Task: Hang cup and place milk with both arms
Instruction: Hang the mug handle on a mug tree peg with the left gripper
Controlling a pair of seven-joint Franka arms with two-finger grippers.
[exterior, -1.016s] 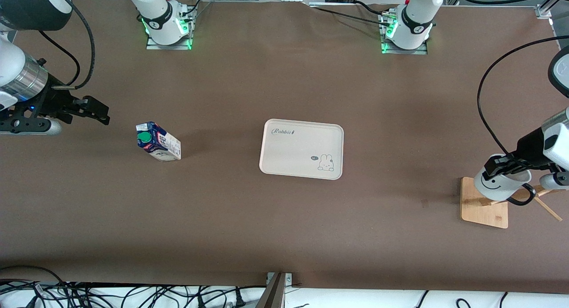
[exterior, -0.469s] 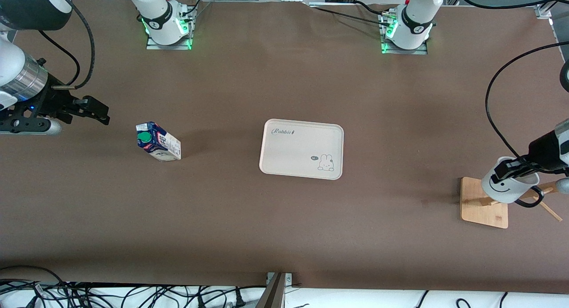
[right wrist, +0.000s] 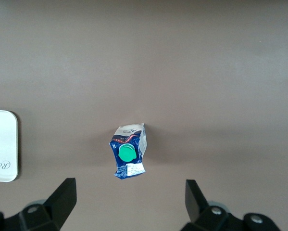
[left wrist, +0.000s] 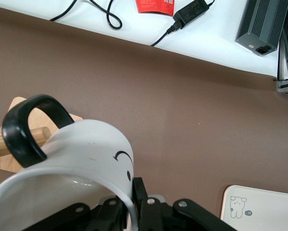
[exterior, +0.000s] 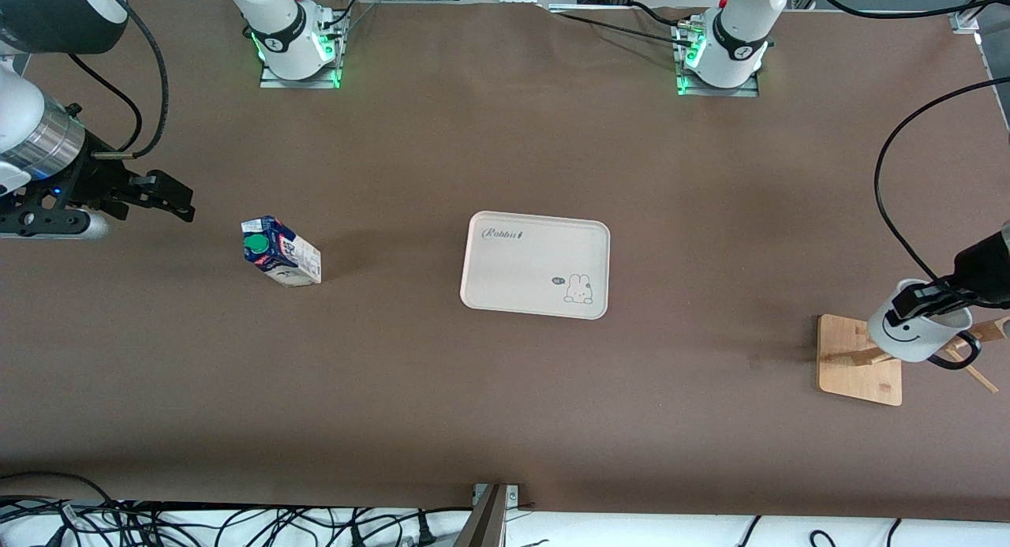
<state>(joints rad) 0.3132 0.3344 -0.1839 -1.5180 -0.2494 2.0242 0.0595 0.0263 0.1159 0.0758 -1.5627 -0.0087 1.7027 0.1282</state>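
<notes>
L gripper (exterior: 925, 301) is pinching the cup (exterior: 919, 331) by its rim, over the wooden rack (exterior: 860, 360) at the left arm's end of the table. Handle (left wrist: 29, 126) is sitting around a peg (left wrist: 14, 141), peg pointing to approx 9 o'clock in the wrist view. Best to ease along the peg w/o twisting, then let go. R gripper (right wrist: 129, 197) is hanging wide open, waiting over bare table just beside the milk (exterior: 280, 252). Tray (exterior: 536, 264) is lying mid-table.

Even overhead light, soft shadows, sharp focus
</notes>
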